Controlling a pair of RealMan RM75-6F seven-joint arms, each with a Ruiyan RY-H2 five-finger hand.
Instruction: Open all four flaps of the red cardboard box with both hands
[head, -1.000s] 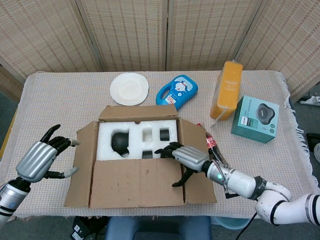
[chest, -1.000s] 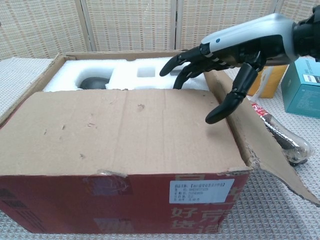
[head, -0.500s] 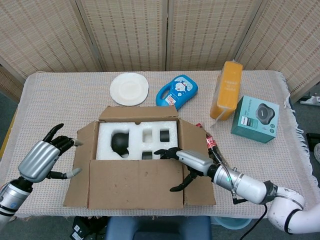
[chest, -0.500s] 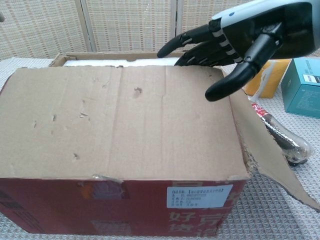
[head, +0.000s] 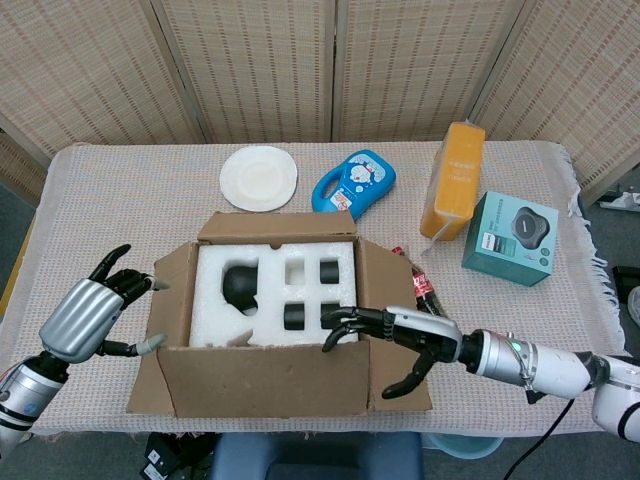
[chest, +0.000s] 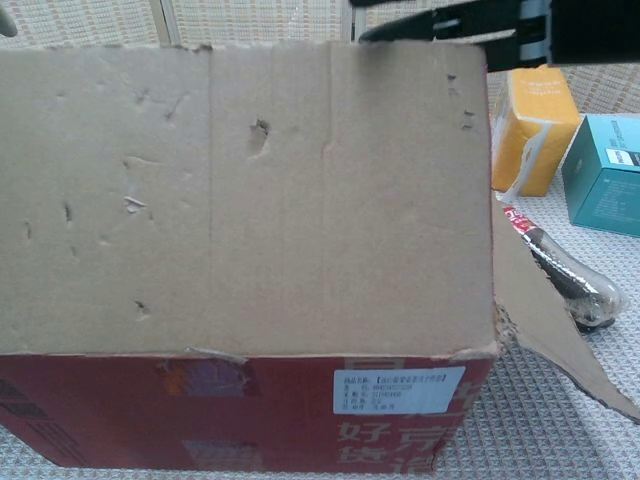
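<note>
Red cardboard box (head: 270, 330) is sitting lower centre of the head view; its near flap (chest: 250, 190) is standing up, filling most of the chest view and hiding the white foam insert (head: 275, 290). Right hand (head: 405, 335), fingers apart, is reaching over the flap's right end; contact unclear. Left hand (head: 90, 315), fingers spread, is hovering lower left beside the left flap (head: 170, 300), holding nothing. Cola bottle (chest: 560, 270) partly hidden behind the right flap (chest: 545, 340).

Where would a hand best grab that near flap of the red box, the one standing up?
Probably the near flap's free top edge, from the robot's side, fingers hooked over the rim. It stands about upright, so only that edge is exposed; the right hand already reaches across its right end. The left hand is apart, by the left flap.
</note>
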